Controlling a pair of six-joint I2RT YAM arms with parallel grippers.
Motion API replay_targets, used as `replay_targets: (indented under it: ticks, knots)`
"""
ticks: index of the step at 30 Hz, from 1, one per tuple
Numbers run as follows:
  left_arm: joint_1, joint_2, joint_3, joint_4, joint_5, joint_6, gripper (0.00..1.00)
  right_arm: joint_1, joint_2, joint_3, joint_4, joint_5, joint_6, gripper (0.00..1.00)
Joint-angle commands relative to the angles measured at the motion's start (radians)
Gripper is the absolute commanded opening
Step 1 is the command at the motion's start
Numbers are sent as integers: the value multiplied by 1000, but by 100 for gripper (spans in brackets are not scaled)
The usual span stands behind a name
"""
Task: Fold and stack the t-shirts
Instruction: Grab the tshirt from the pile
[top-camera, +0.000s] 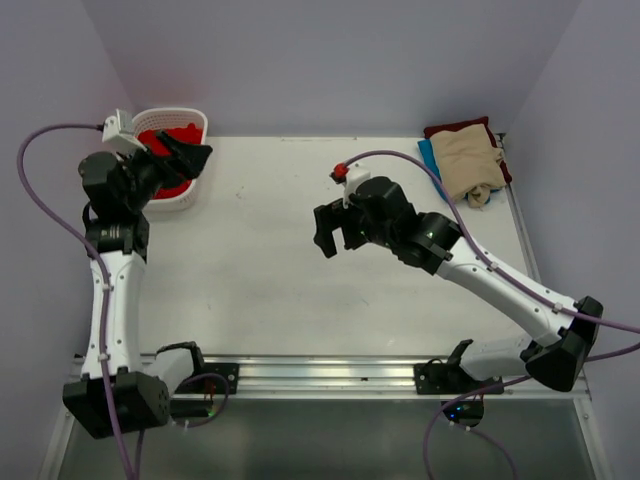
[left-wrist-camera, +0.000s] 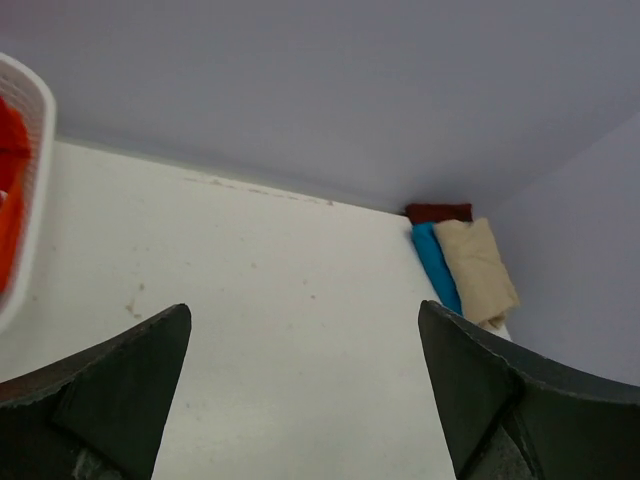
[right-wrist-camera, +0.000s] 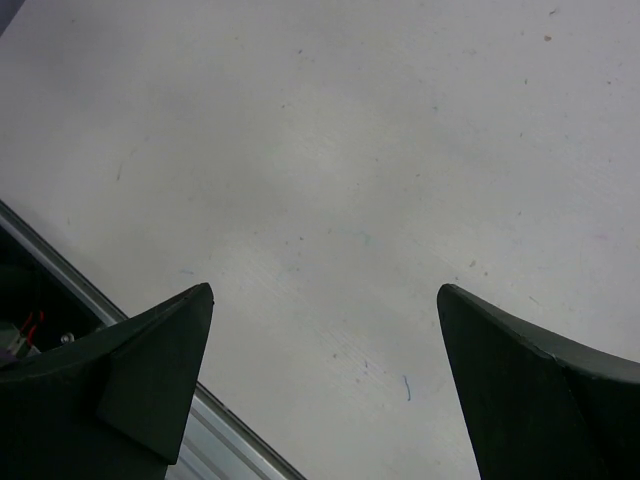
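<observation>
Fetching step: left claw (top-camera: 192, 156), wide and empty, hangs at the basket (top-camera: 190, 118) in the far left corner, right claw (top-camera: 336, 242) wide over the bench (top-camera: 250, 290); next, probably, gripping the red shirt (top-camera: 165, 137)

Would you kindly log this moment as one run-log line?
left gripper: open, empty, at white basket | right gripper: open, empty, above table | red t-shirt: in basket | folded t-shirts: stacked, beige on top, far-right corner

White arm links (top-camera: 105, 300), black joints (top-camera: 425, 238), purple cables (top-camera: 390, 153), black wedge-shaped pincer fingers (left-wrist-camera: 120, 400).
</observation>
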Motion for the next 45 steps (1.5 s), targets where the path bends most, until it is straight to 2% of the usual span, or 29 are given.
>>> replay_targets:
  ticks: [1, 2, 3, 4, 5, 6, 7, 8, 9, 12, 15, 17, 20, 23, 30, 45]
  knots:
    - [1, 239, 239, -172, -212, 121, 100, 1, -68, -28, 2, -23, -5, 99]
    - [1, 368, 338, -225, -237, 140, 100, 1, -100, -63, 12, -42, 4, 99]
    - [1, 369, 396, -226, -237, 137, 100, 1, -101, -82, 12, -42, 4, 99]
    - [7, 498, 451, -247, -240, 134, 100, 1, -123, -99, 23, -59, 10, 99]
    - [13, 564, 508, -276, -249, 132, 99, 1, -162, -116, 26, -62, 15, 99]
    - [15, 633, 636, -298, -258, 128, 97, 1, -186, -146, 29, -54, 21, 99]
    - [19, 778, 718, -334, -284, 126, 96, 1, -208, -163, 31, -51, 28, 99]
    - [19, 857, 808, -421, -324, 126, 94, 2, -254, -179, 32, -48, 41, 99]
    - [21, 1025, 1020, -533, -356, 135, 90, 1, -295, -221, 35, -45, 47, 99]
    - [19, 1249, 1342, -631, -351, 125, 86, 1, -355, -263, 35, -36, 67, 99]
    - [47, 1242, 1133, -435, -289, 36, 86, 1, -413, -320, 49, -39, 93, 99]
    - [67, 1258, 1097, -364, -263, 1, 86, 1, -430, -340, 51, -43, 107, 99]
    - [65, 1320, 1145, -347, -239, -27, 87, 2, -441, -363, 45, -54, 119, 99]
    - [67, 1364, 1226, -361, -271, -30, 88, 1, -438, -363, 14, -45, 121, 99]
    - [67, 1401, 1176, -333, -337, -20, 89, 1, -450, -360, 6, -37, 130, 99]
    - [67, 1458, 1146, -349, -433, 0, 82, 1, -430, -343, -4, -17, 150, 99]
